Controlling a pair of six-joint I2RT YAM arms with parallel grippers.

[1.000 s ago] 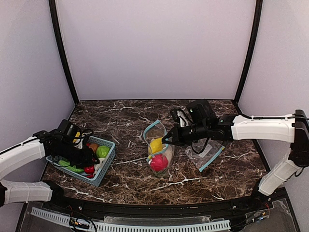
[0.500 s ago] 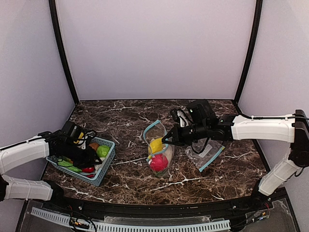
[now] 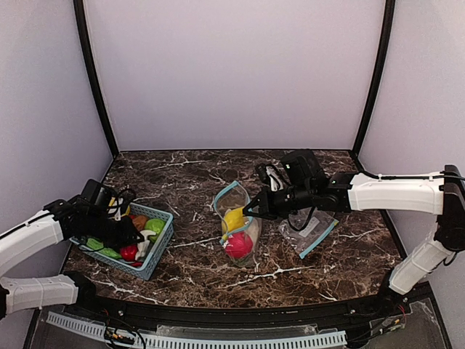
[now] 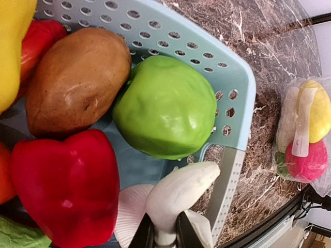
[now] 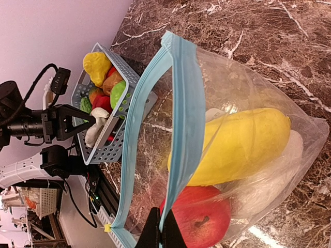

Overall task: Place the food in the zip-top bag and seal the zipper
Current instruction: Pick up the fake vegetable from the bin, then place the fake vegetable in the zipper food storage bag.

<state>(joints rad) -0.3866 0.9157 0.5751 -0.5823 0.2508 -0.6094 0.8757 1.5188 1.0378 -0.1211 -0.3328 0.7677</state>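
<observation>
A clear zip-top bag with a blue zipper rim stands open mid-table. It holds a yellow fruit, a red apple and a pale item. My right gripper is shut on the bag's zipper rim, also seen in the right wrist view, and holds the mouth up. My left gripper is in the teal basket, shut on the stem of a cream-white mushroom; its fingertips show in the left wrist view. A green fruit, brown potato, red pepper and yellow piece lie in the basket.
A second, flat zip-top bag lies on the marble table right of the open one, under the right arm. The basket's wall stands between the mushroom and the open bag. Black frame posts rise at the back corners.
My left gripper has shifted inside the basket and now has the white mushroom in its fingers. The right arm and the bag have held still.
</observation>
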